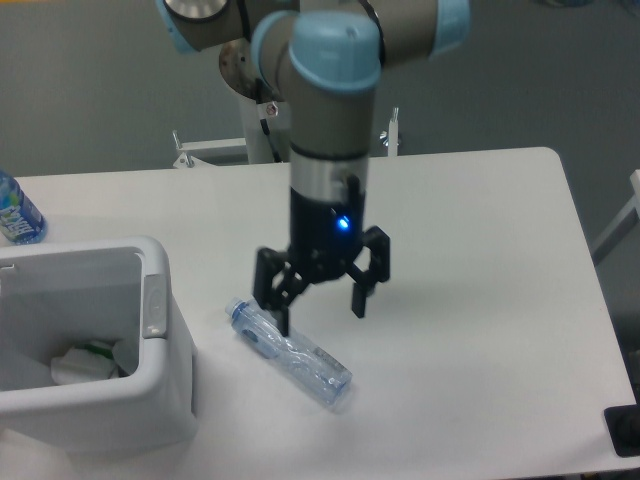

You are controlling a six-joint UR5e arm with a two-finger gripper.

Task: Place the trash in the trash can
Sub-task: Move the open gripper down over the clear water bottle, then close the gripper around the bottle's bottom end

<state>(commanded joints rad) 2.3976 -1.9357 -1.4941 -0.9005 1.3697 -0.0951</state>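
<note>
Cool, dim, even light falls from overhead; the table (pixel 470 260) shows soft grey shadows beneath the arm (pixel 325 130). The picture is slightly soft and grainy.

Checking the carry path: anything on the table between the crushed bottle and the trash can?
No. Only bare tabletop separates the crushed bottle from the trash can, per the fixed camera.

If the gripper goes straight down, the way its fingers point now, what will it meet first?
Probably the crushed water bottle: the open gripper hangs high up, to the right of its cap end. Depth is unclear from this single view, so it might meet the bare table beside it instead.
</note>
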